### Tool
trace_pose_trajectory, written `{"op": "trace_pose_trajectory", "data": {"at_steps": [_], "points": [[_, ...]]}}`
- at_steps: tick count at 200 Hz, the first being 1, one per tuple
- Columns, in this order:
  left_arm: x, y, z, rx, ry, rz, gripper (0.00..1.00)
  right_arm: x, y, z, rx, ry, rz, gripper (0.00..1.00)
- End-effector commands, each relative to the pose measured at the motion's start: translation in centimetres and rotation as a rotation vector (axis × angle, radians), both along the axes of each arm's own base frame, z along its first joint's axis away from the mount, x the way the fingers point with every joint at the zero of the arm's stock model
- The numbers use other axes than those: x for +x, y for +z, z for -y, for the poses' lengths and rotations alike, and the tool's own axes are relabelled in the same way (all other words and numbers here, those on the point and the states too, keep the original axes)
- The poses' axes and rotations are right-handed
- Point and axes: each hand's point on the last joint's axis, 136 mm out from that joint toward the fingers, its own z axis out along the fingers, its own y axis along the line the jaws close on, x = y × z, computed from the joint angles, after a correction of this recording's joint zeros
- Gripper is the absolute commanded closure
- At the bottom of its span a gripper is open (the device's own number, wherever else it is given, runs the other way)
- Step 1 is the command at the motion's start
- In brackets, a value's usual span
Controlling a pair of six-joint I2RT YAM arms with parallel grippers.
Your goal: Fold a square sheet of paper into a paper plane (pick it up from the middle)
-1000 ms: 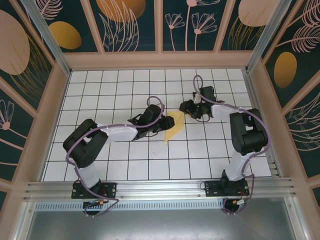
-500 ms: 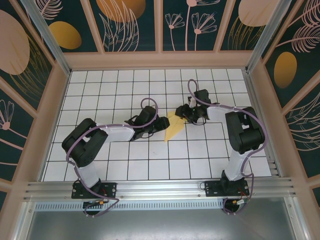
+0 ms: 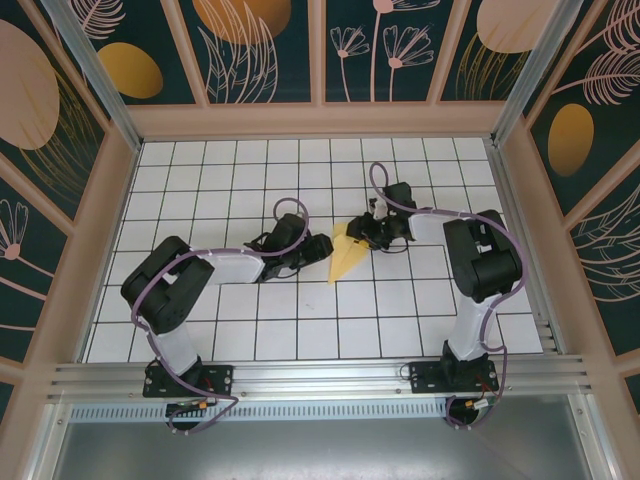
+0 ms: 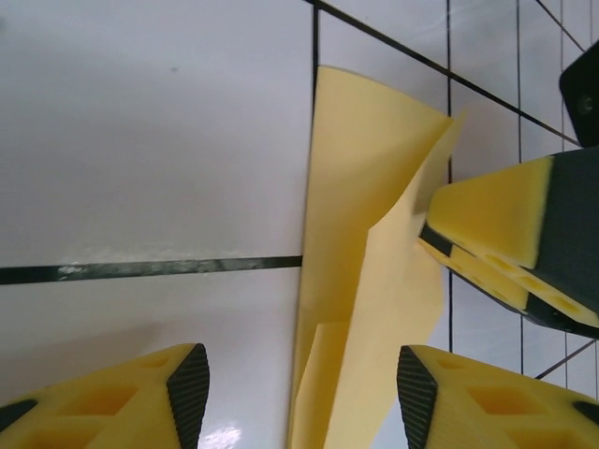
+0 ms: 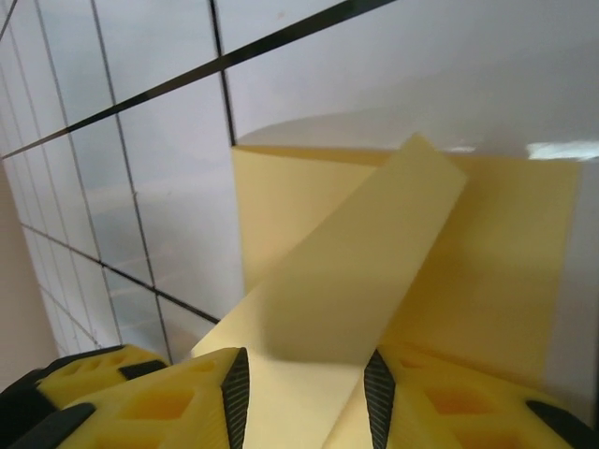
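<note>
Tiled table point(image 3: 200, 300) with the yellow sheet of paper point(image 3: 345, 262), a creased wedge, lying near its centre between the two arms. The left gripper point(image 3: 320, 246) stands with jaws apart astride the sheet's left edge, gripping nothing. The right gripper point(image 3: 362, 232), at the far corner, has a raised flap point(image 5: 374, 243) between half-closed jaws; whether it pinches cannot be told. Pulling the flap while the sheet lies unpinned would likely slide it and skew the crease.

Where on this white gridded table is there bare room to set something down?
Free: far tile rows along the wooden back wall; near rows between the left arm and right arm. Crowded: centre, around the folded yellow paper wedge.
</note>
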Motion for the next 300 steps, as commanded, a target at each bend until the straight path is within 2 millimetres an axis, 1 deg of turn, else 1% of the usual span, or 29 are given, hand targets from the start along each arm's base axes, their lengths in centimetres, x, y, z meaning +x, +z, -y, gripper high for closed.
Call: {"op": "trace_pose_trajectory", "data": {"at_steps": [1, 9, 11, 14, 29, 42, 51, 63, 80, 96, 137, 160, 181, 191, 202, 219, 232, 260, 288, 300], "points": [[0.3, 1.6, -0.7, -0.058, 0.026, 0.028, 0.37, -0.4, 0.4, -1.6, 0.07, 0.062, 0.004, 0.64], [0.2, 1.2, -1.0, -0.058, 0.027, 0.024, 0.34, -0.5, 0.3, -1.7, 0.077, 0.067, 0.003, 0.66], [0.2, 1.9, -1.0, -0.071, 0.028, 0.037, 0.33, -0.5, 0.3, -1.7, 0.079, 0.068, 0.003, 0.67], [0.2, 2.3, -1.1, -0.078, 0.028, 0.044, 0.33, -0.5, 0.2, -1.7, 0.081, 0.069, 0.002, 0.68], [0.1, 2.6, -1.6, -0.079, 0.031, 0.049, 0.28, -0.5, 0.3, -1.9, 0.095, 0.073, 0.013, 0.74], [-0.1, 2.7, -2.1, -0.082, 0.037, 0.054, 0.25, -0.3, 0.4, -2.0, 0.102, 0.077, 0.024, 0.82], [-0.3, 3.0, -2.3, -0.09, 0.037, 0.06, 0.22, -0.2, 0.7, -2.1, 0.111, 0.082, 0.04, 0.87], [-0.4, 3.7, -2.6, -0.11, 0.035, 0.072, 0.19, -0.1, 1.4, -2.2, 0.126, 0.085, 0.064, 0.9], [-0.5, 4.9, -2.8, -0.148, 0.026, 0.098, 0.11, 0.2, 3.4, -2.7, 0.176, 0.105, 0.12, 0.92], [-0.7, 6.5, -2.6, -0.204, -0.003, 0.129, 0.02, 0.3, 6.0, -3.1, 0.235, 0.131, 0.177, 0.92], [-1.2, 11.3, -1.2, -0.406, -0.085, 0.206, 0.01, -0.1, 12.0, -4.2, 0.404, 0.202, 0.256, 0.92], [-1.4, 13.9, -0.9, -0.524, -0.107, 0.246, 0.01, -0.1, 15.2, -4.5, 0.466, 0.222, 0.289, 0.92], [-1.4, 14.9, -0.8, -0.549, -0.116, 0.25, 0.01, -0.3, 17.9, -4.8, 0.515, 0.242, 0.318, 0.92], [-1.4, 15.0, -0.6, -0.538, -0.128, 0.25, 0.01, -0.4, 18.9, -4.8, 0.536, 0.247, 0.326, 0.91], [-1.2, 15.1, -0.5, -0.524, -0.136, 0.255, 0.01, -0.5, 19.6, -4.9, 0.551, 0.253, 0.328, 0.91], [-1.3, 15.2, -0.3, -0.522, -0.15, 0.255, 0.03, -0.8, 20.2, -5.2, 0.576, 0.268, 0.317, 0.91], [-1.3, 15.5, -0.1, -0.539, -0.163, 0.258, 0.07, -1.1, 20.5, -5.4, 0.591, 0.278, 0.311, 0.9], [-1.4, 17.2, 0.3, -0.604, -0.192, 0.307, 0.24, -1.8, 20.8, -5.9, 0.603, 0.306, 0.311, 0.9], [-1.0, 17.7, 0.0, -0.607, -0.165, 0.341, 0.35, -2.4, 20.3, -5.7, 0.597, 0.306, 0.302, 0.9], [-1.0, 17.9, -0.1, -0.611, -0.163, 0.35, 0.42, -2.6, 19.9, -5.6, 0.591, 0.304, 0.292, 0.9]]}}
